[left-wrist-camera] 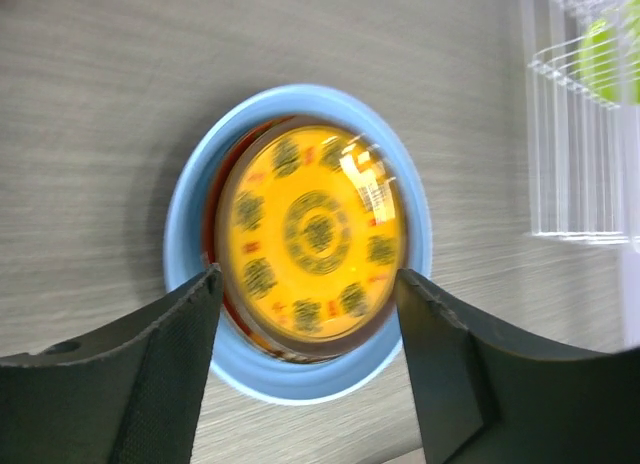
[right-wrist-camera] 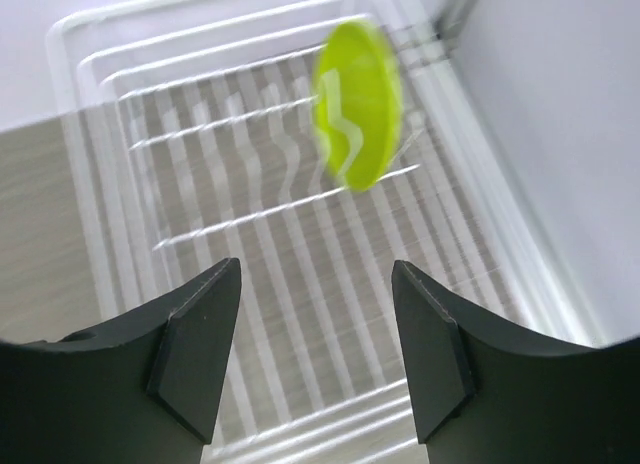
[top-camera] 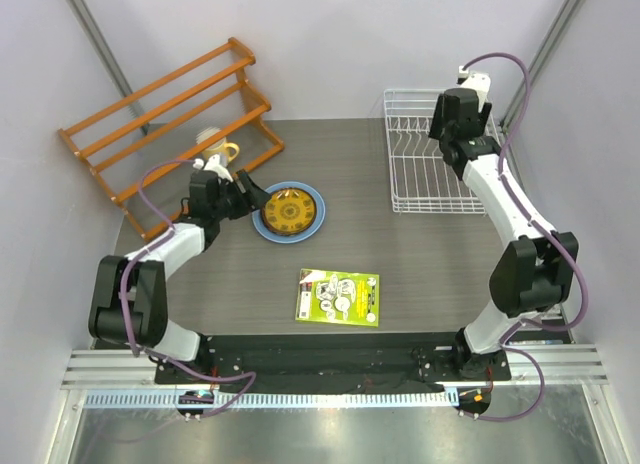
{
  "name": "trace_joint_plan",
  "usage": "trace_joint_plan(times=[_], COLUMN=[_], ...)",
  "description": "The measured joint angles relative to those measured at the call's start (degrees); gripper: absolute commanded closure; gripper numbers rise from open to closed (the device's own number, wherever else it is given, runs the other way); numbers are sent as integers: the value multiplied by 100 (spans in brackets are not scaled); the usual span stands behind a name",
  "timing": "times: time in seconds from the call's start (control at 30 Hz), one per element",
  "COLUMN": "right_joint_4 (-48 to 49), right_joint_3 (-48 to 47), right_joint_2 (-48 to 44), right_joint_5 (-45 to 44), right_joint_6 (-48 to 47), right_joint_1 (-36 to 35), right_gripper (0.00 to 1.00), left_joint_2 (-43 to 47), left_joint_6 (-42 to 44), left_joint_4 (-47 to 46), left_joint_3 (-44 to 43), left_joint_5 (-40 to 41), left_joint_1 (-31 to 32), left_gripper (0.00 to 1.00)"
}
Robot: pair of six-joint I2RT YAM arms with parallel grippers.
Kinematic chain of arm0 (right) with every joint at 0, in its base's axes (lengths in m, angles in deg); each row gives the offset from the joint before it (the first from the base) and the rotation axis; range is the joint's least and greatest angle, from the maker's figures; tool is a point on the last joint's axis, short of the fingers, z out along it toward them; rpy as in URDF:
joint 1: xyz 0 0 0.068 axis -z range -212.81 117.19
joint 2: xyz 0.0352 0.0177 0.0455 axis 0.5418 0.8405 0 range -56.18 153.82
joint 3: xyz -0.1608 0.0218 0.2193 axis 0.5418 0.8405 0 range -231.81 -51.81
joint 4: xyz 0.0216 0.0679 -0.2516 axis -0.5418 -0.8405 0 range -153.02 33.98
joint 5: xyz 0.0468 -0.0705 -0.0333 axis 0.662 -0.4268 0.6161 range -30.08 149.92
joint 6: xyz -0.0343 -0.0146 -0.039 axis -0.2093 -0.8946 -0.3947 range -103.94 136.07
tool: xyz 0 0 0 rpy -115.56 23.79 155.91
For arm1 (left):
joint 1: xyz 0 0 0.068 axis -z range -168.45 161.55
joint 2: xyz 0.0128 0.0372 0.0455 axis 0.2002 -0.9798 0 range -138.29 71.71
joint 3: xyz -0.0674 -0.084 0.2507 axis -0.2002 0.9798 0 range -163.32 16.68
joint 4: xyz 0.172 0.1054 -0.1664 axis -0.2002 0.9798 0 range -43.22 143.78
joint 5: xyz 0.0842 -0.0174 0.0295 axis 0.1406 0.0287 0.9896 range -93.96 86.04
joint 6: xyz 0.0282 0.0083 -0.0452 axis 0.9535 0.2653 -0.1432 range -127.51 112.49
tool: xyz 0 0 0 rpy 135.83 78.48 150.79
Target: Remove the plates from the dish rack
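A light blue plate point(top-camera: 314, 220) lies flat on the table, with the orange-yellow patterned plate point(top-camera: 289, 210) on top. In the left wrist view the blue plate point(left-wrist-camera: 190, 209) holds a dark red rim point(left-wrist-camera: 212, 229) under the orange-yellow plate point(left-wrist-camera: 315, 229). My left gripper point(top-camera: 254, 199) is open and empty just left of the stack point(left-wrist-camera: 308, 284). The lime green plate point(right-wrist-camera: 358, 104) stands upright in the white wire dish rack point(right-wrist-camera: 250, 234). My right gripper point(right-wrist-camera: 315, 274) is open and empty above the rack point(top-camera: 420, 174), short of the green plate, which the arm hides in the top view.
An orange wooden slatted rack point(top-camera: 165, 124) stands at the back left, with a yellow mug point(top-camera: 224, 150) by it. A green printed booklet point(top-camera: 338, 297) lies on the table near the front. Grey walls close in on both sides.
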Motion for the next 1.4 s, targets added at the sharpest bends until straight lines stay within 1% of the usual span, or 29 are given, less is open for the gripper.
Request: trace_joint_plan(times=[0.03, 0.13, 0.27, 0.4, 0.53, 0.77, 0.87, 0.93, 1.03, 1.13, 1.2, 1.23, 1.27, 1.33, 1.4], right_joint_4=[179, 560, 748, 785, 769, 732, 715, 697, 629, 562, 516, 507, 481, 435, 461], right_joint_3=[-24, -59, -457, -1023, -1580, -2437, -2671, -2820, -2992, -3115, -3189, -3202, -3206, -3246, -3370], right_joint_2=[90, 442, 1172, 1923, 2459, 3110, 3353, 3539, 3818, 4026, 4124, 4148, 4166, 4172, 4166], right_joint_5=[-216, -645, -767, -721, -669, -415, -306, -227, -96, -11, 50, 74, 103, 168, 232], right_joint_6=[-160, -555, -863, -1110, -1272, -1355, -1355, -1355, -1353, -1346, -1338, -1340, -1327, -1300, -1314], right_joint_1=[48, 249, 531, 769, 927, 1115, 1161, 1185, 1222, 1252, 1268, 1272, 1279, 1279, 1270], right_gripper=[32, 29, 27, 25, 24, 24, 28, 28, 35, 49, 67, 79, 84, 89, 92], left_joint_2=[66, 238, 293, 380, 389, 334, 247, 199, 157, 151, 146, 140, 131, 118, 107], left_joint_6=[-2, 2, 52, 136, 149, 153, 155, 157, 160, 166, 168, 173, 179, 184, 186], left_joint_4=[17, 28, 79, 96, 122, 118, 120, 120, 122, 122, 120, 120, 118, 120, 120], left_joint_3=[-42, -240, -555, -610, -610, -614, -619, -619, -619, -619, -619, -619, -619, -619, -619], left_joint_5=[-33, -232, -538, -765, -938, -1106, -1139, -1143, -1143, -1143, -1141, -1143, -1141, -1141, -1139], left_joint_1=[0, 4, 48, 85, 103, 105, 105, 105, 105, 105, 105, 105, 105, 105, 105], left_gripper=[24, 21, 17, 15, 14, 14, 14, 14, 14, 14, 14, 14, 14, 14, 14])
